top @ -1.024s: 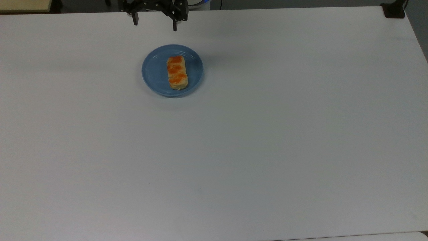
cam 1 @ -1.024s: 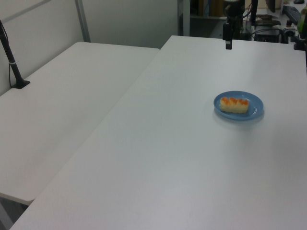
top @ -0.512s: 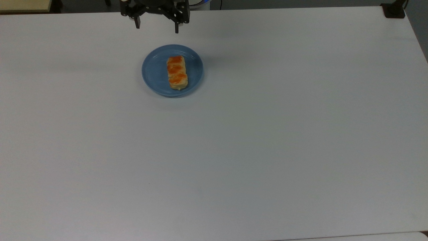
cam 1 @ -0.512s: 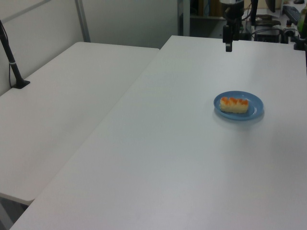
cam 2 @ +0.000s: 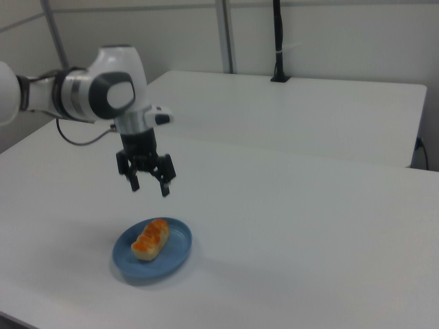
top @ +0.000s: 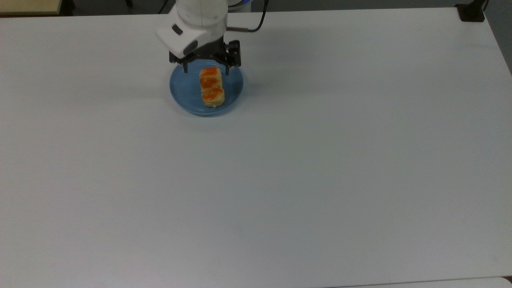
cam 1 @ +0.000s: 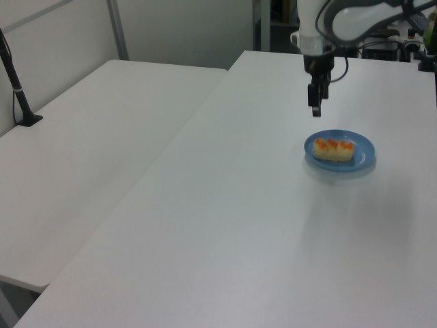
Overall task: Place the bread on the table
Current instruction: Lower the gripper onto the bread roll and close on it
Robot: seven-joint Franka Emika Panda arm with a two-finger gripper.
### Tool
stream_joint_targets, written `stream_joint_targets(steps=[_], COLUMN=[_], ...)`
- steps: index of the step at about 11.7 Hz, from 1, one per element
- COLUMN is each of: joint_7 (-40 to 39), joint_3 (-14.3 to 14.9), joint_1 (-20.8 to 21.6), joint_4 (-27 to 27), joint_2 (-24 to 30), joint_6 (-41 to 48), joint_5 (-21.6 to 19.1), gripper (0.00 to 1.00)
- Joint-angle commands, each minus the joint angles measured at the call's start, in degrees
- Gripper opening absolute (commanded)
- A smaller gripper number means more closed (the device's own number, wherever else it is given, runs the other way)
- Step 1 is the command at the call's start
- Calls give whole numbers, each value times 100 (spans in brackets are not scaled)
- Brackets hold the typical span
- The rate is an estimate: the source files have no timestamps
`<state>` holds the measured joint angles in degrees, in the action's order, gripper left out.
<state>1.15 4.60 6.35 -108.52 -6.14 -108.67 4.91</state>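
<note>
Your white table (top: 320, 180) fills the top view's lower frame. In the upper left, the bread (top: 211, 87) lies lengthwise on the blue plate (top: 185, 86). Above its far end your gripper (top: 206, 72) hangs spread wide; descend straddling the loaf's narrow width, then close gently.

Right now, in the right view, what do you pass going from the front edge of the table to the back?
Blue plate with the bread on it → the robot's open fingers hanging above the table → black pole.
</note>
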Motion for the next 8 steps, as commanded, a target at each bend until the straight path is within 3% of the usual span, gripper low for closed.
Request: stream_joint_targets(steps=[1,5,7,8], joint_7=[-1079,-1125,-1125,-1117], joint_3=[58,49,49,49], joint_1=[59,86,68,68], joint_4=[-546,-1135,-1180,-1163], joint_2=[-80,-256,-335,-327], joint_6=[-233,-584,-725,-726], joint_5=[-25,237,344,344], gripper=[100,97,75,52])
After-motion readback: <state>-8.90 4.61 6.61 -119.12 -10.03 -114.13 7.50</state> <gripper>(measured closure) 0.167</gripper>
